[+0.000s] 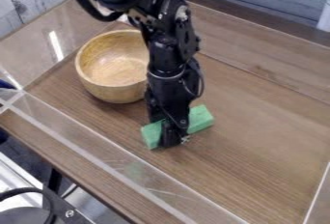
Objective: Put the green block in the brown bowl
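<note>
The green block (198, 120) lies on the wooden table, right of and nearer than the brown bowl (108, 92), a little apart from it. My gripper (172, 137) points straight down over the block's left-middle part, with its black fingers (165, 131) pressed against the long sides. The block's right end sticks out past the fingers and a small bit of green shows on their left. The block rests on the table, turned slightly. The bowl stands upright with nothing in it.
The wooden table (264, 146) is ringed by a low clear plastic wall (71, 136) along the front and left. Black cables (39, 207) hang below the front-left corner. A raised edge runs along the back right.
</note>
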`<state>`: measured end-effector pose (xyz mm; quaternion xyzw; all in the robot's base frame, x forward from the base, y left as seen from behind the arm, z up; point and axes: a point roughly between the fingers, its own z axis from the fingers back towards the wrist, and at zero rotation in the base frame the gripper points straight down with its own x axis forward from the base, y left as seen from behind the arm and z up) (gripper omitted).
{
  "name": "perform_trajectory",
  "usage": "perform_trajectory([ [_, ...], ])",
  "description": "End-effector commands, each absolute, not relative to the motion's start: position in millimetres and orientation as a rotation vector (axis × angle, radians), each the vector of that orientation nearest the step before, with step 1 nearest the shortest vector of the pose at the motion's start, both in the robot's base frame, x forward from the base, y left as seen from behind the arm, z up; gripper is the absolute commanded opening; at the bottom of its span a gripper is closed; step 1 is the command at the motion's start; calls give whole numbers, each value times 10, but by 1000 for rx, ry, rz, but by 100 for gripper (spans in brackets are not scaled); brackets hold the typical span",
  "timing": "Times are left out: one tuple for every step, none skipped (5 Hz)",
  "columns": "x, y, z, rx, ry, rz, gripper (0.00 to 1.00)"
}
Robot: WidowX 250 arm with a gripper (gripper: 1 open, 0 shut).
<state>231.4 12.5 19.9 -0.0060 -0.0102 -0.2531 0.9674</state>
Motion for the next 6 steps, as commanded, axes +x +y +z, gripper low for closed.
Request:
perform_trajectory([
  [2397,148,300,-6,-50,-492,0],
  [2391,155,332,-9,-47,-480,0],
  [2387,162,374,-10,-45,-467,0],
  [2387,170,420,-10,-45,-454,0],
  [2392,178,468,-9,-46,-442,0],
  [2397,185,515,-8,-48,-431,0],
])
